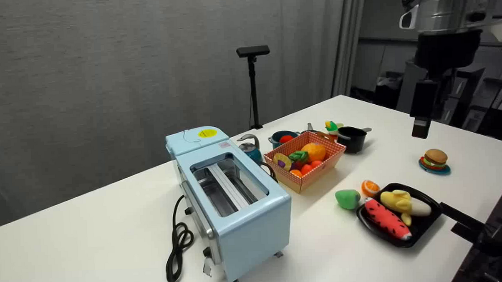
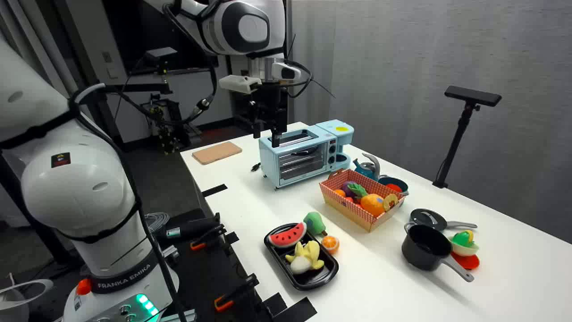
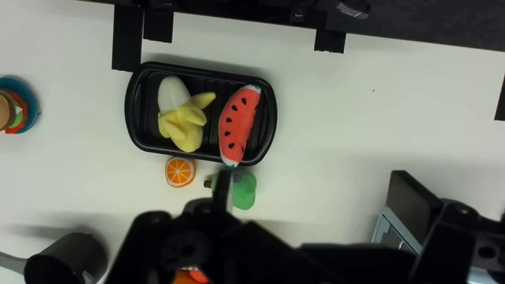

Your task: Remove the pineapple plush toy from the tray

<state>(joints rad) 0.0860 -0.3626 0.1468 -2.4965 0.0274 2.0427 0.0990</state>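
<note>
Grey curtain [image 1: 148,77] behind a white table [image 1: 91,238]. Within the orange checked tray [image 1: 322,170], near the light-blue toaster [image 1: 258,228], lies the pineapple plush toy [image 1: 314,150], leafy top toward the toaster, among other toy produce [image 1: 306,169]. On the same table, a black pan [image 3: 205,75] holds a banana toy [image 3: 183,118] and a watermelon-slice toy [image 3: 238,124]. Above hangs the gripper [image 3: 313,185], its two fingers spread wide apart.
</note>
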